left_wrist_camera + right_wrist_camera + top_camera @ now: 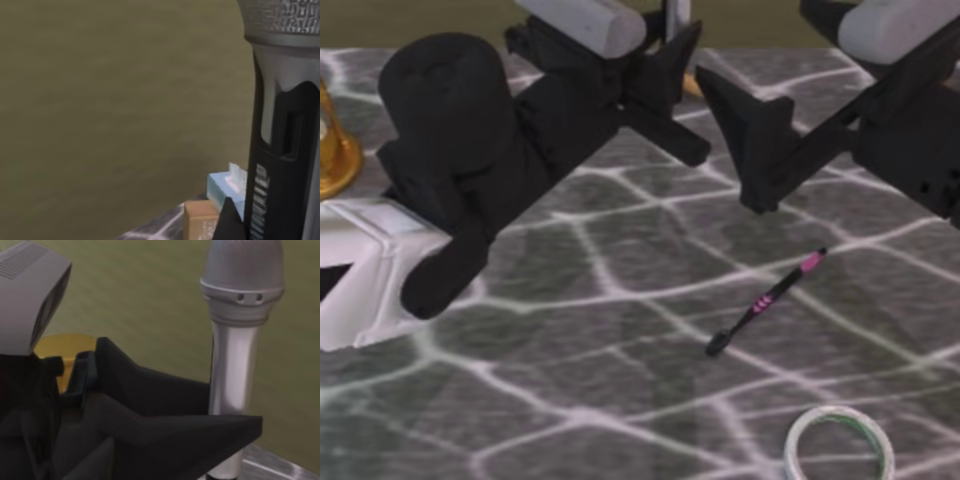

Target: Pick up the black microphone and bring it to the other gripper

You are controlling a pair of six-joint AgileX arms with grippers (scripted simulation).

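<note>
The left gripper is clamped on the black microphone, holding it upright above the table's far edge. Just to its right, the right gripper waits, fingers spread. Misaligned closing could knock the microphone loose onto the toothbrush.

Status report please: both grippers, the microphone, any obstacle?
Left gripper shut on black microphone, held upright, lifted. Right gripper close beside, jaws open, not gripping. Toothbrush on table below, clear.

The microphone is cut off at both ends; in the top view it is mostly hidden by the left gripper.
</note>
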